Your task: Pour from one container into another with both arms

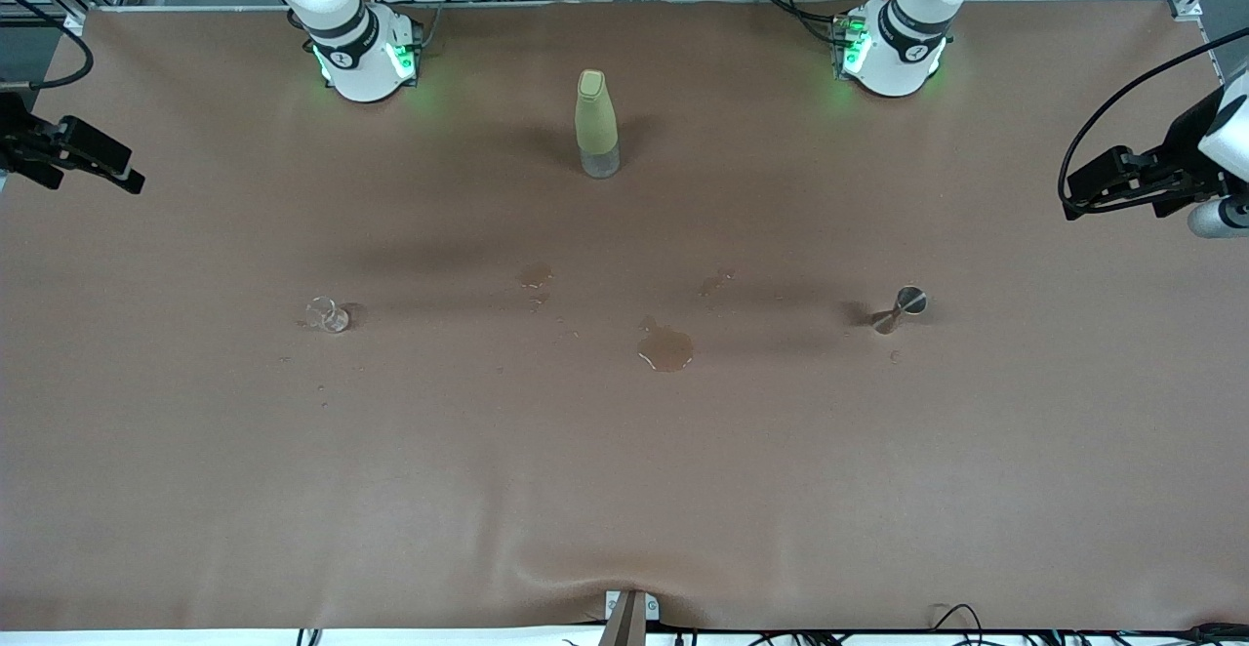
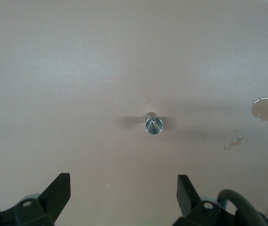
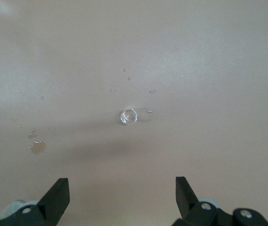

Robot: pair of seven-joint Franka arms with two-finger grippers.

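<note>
One bottle (image 1: 596,124), in all three views.

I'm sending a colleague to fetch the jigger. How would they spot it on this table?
On the brown table, go to the left arm's end, nearer the camera than the tall yellow-green bottle. The silver jigger stands alone there: metal, hourglass-shaped, unlike the tiny clear glass cup.
</note>
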